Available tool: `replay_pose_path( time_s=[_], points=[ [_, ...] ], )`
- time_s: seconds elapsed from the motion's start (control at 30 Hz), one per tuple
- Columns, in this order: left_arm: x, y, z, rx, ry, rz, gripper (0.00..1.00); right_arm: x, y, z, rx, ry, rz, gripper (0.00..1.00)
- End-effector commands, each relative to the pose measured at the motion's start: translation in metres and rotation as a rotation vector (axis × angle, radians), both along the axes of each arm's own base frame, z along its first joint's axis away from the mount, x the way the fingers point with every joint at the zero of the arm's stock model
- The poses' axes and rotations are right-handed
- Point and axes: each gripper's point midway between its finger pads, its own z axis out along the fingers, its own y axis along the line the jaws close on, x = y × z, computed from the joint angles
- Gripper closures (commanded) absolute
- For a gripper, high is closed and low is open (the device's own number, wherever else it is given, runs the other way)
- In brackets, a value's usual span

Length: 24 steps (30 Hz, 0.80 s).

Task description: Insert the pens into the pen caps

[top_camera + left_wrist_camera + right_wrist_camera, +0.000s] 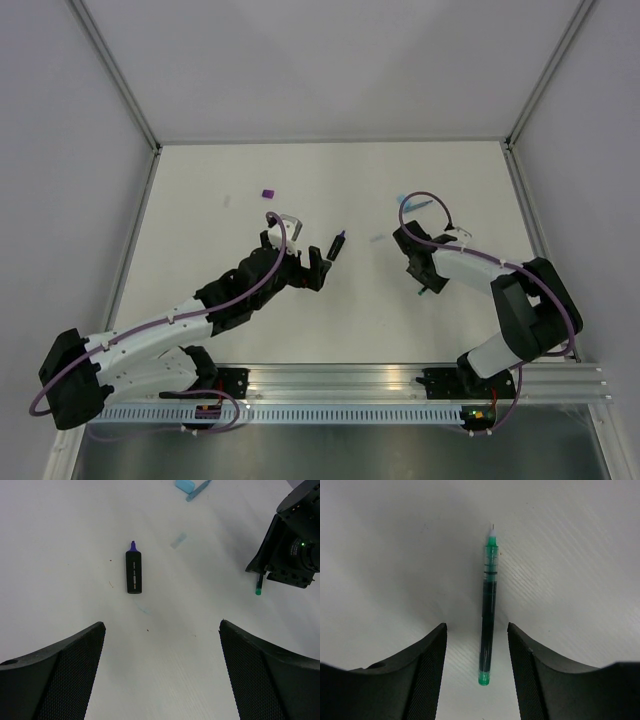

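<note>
On bench [570, 555], thin green pen [487, 615] is straddled by R gripper [476, 627], jaws part-open, gaps both sides; L gripper [162, 624] is spread wide, black marker [133, 572] ahead.

white table [330, 330] | grey walls [340, 60] on three sides | aluminium rail [350, 380] along near edge | metal corner posts [115, 75]

Three pens: black marker [133, 575], blue pen [198, 490], green pen [487, 610]. Caps discernible, two: purple cap [267, 193], pale-blue cap [178, 540].

My left arm [150, 345] and right arm [500, 290] show white links and black joints; purple cables [420, 194] loop along both. Fingers [420, 680] are black, with mesh-textured inner faces.
</note>
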Motion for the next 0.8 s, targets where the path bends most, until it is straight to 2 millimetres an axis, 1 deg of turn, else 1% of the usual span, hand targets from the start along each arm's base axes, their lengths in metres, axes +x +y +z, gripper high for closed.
replay_pose_path(
  time_s=[0.0, 0.1, 0.13, 0.2, 0.23, 0.3, 0.33, 0.47, 0.53, 0.57, 0.6, 0.63, 0.67, 0.7, 0.73, 0.77],
  points=[
    [0.005, -0.001, 0.011, -0.004, -0.031, 0.016, 0.0, -0.006, -0.003, -0.004, 0.031, 0.003, -0.006, 0.42],
    [0.006, 0.0, 0.011, -0.004, -0.032, 0.025, 0.0, -0.007, -0.005, -0.006, 0.031, 0.004, -0.008, 0.49],
    [0.005, 0.0, 0.01, -0.002, -0.029, 0.023, 0.0, -0.008, -0.006, -0.008, 0.025, 0.009, -0.008, 0.58],
    [0.005, 0.0, 0.011, -0.008, -0.028, 0.021, 0.0, -0.008, -0.009, -0.01, 0.022, 0.01, -0.009, 0.71],
    [0.005, 0.0, 0.012, -0.011, -0.028, 0.02, 0.0, -0.008, -0.01, -0.011, 0.021, 0.014, -0.004, 0.81],
    [0.004, 0.0, 0.012, -0.017, -0.025, 0.019, 0.0, -0.007, -0.008, -0.012, 0.035, 0.014, 0.006, 0.91],
    [0.004, -0.001, 0.013, -0.02, -0.025, 0.018, 0.0, -0.006, -0.006, -0.011, 0.039, 0.012, 0.016, 1.0],
    [0.003, -0.002, 0.012, -0.021, -0.025, 0.011, 0.0, 0.012, 0.012, -0.004, 0.076, -0.014, 0.198, 1.0],
    [0.002, -0.006, 0.012, -0.032, -0.025, -0.011, 0.01, 0.019, 0.031, 0.004, 0.149, -0.04, 0.304, 1.0],
    [0.0, -0.008, 0.012, -0.037, -0.022, -0.024, 0.01, 0.032, 0.044, 0.014, 0.188, -0.104, 0.362, 1.0],
    [0.0, -0.01, 0.013, -0.047, -0.019, -0.031, 0.01, 0.038, 0.054, 0.029, 0.209, -0.156, 0.451, 1.0],
    [-0.002, -0.014, 0.013, -0.053, -0.008, -0.049, 0.01, 0.036, 0.072, 0.037, 0.289, -0.183, 0.541, 1.0],
    [-0.003, -0.016, 0.014, -0.061, -0.001, -0.059, 0.01, 0.047, 0.087, 0.054, 0.331, -0.271, 0.615, 1.0],
    [-0.006, -0.019, 0.014, -0.08, 0.021, -0.082, 0.01, 0.047, 0.099, 0.076, 0.362, -0.342, 0.687, 1.0],
    [-0.008, -0.02, 0.015, -0.096, 0.032, -0.094, 0.01, 0.044, 0.11, 0.089, 0.384, -0.378, 0.77, 1.0],
    [-0.01, -0.022, 0.016, -0.115, 0.048, -0.112, 0.01, 0.046, 0.121, 0.105, 0.4, -0.439, 0.824, 1.0]
  ],
)
